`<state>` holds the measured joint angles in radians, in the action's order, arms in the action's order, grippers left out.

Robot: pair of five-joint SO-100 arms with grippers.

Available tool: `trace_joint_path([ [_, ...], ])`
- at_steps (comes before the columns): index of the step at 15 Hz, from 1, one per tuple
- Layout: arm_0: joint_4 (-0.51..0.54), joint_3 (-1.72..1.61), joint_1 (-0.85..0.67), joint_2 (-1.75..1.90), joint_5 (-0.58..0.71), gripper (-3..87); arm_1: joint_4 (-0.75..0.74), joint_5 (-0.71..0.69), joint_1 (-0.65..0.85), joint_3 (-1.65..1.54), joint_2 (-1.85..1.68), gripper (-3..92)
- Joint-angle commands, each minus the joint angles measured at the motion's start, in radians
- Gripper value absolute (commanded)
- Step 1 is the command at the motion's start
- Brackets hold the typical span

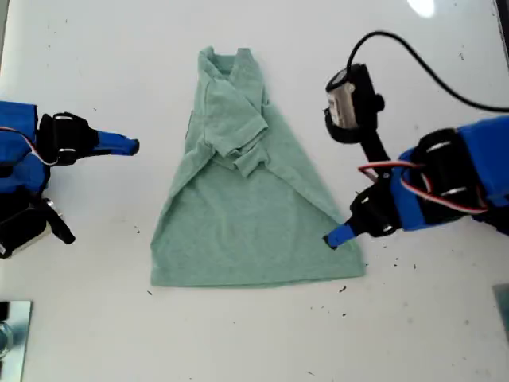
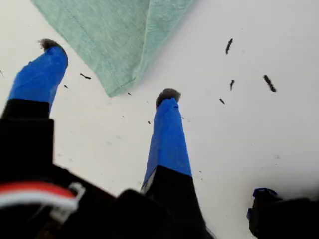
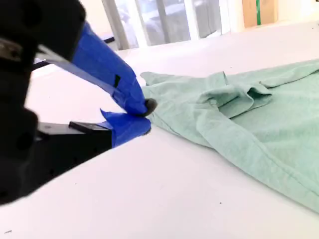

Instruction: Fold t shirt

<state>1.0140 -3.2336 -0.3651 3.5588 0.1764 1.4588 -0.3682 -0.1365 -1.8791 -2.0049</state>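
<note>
The pale green t shirt (image 1: 246, 207) lies flat on the white table (image 1: 95, 318), collar at the far end, hem nearest, both sleeves folded in over the chest. My first gripper (image 1: 334, 237) is at the hem corner on the exterior view's right. Its blue fingers (image 2: 167, 134) stand open, one on each side of that corner of the t shirt (image 2: 109, 30), well above the table, gripping nothing. My second gripper (image 1: 131, 146) is at the exterior view's left, shut and empty, its tips (image 3: 144, 112) a short way off the sleeve side of the t shirt (image 3: 239, 114).
Dark specks (image 2: 269, 82) dot the table near the hem corner. A black cable (image 1: 429, 76) loops over the exterior view's upper right. A metal object (image 1: 12, 334) sits at the exterior view's lower left corner. Windows (image 3: 164, 20) show beyond the table edge.
</note>
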Motion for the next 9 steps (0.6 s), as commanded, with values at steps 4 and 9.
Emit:
trace_joint_path([
  [4,-0.006,-0.012,0.005,0.009,0.012,-0.2,-0.456,0.057,-0.055,-0.330,0.006,22.7],
  [9,-0.006,-0.012,0.005,0.011,0.012,-0.2,-0.640,0.092,-0.067,-0.492,0.002,-0.8],
])
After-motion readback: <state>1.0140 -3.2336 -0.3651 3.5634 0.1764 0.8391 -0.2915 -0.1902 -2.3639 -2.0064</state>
